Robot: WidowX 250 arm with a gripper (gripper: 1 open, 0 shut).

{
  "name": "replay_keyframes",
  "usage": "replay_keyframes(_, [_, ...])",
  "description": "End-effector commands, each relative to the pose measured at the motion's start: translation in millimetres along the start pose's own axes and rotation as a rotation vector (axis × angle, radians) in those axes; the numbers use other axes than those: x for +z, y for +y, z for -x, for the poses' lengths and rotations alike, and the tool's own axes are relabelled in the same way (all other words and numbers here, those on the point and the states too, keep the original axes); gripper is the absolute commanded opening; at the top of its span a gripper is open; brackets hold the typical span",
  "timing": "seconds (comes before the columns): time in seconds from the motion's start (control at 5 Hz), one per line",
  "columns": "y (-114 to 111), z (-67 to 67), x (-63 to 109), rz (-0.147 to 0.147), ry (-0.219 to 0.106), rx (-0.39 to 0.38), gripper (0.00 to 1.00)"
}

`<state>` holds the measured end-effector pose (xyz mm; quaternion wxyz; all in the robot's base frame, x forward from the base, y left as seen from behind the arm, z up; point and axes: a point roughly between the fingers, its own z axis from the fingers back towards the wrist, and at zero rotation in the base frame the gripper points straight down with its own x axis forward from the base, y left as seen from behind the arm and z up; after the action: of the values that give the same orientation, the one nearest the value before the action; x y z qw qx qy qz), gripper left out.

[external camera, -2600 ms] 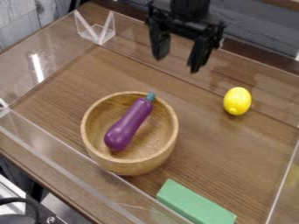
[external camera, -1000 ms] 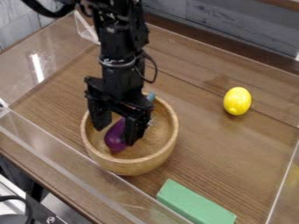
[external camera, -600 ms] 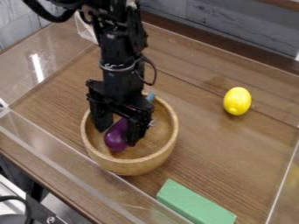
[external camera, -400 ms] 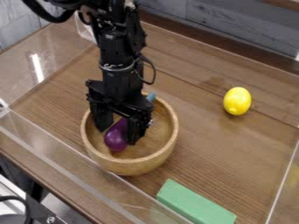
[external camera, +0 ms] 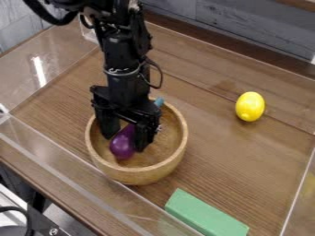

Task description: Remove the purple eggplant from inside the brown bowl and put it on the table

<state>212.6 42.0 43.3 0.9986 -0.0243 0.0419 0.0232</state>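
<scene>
Your black robot gripper (external camera: 124, 140) points straight down into the round light-brown wooden bowl (external camera: 172, 152), with its fingers (external camera: 146, 136) spread wide apart. The small glossy purple eggplant (external camera: 123, 145) lies inside that bowl, and you can see its lower, rounded end showing between the two fingers. One finger stands to the left of the eggplant and the other to its right, so they straddle it. From this view you cannot tell whether either finger touches the eggplant, and nothing shows it being lifted or clamped; it rests in the bowl. The dark green stem tip (external camera: 157, 100) peeks out behind the gripper body, toward the far rim of the bowl.

The bowl sits on the dark brown wood-grain table (external camera: 234, 157), toward the near left part of it. The arm above your gripper rises up and leans slightly to the left, out of the top of the frame.

A yellow lemon (external camera: 250, 106) sits on the table to the right of the bowl, well apart from it. A green rectangular block (external camera: 204, 214) lies on the table near the front edge, below and to the right of the bowl. Clear acrylic walls (external camera: 55, 180) border the tabletop on the near and left sides.
</scene>
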Motion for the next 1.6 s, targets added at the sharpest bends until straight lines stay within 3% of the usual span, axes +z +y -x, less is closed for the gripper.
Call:
replay_keyframes(0.0, [4.4,-9.5,7.7,-0.001,-0.048,0.006,1.0])
replay_keyframes(1.0, [6.4,-15.0,6.6,0.021,-0.072,0.028,1.0])
replay_keyframes(1.2, [6.5,-14.9,6.5,0.022,-0.074,0.033,0.0])
replay_keyframes(1.4, [6.2,-14.7,10.6,0.032,-0.074,0.042,0.0])
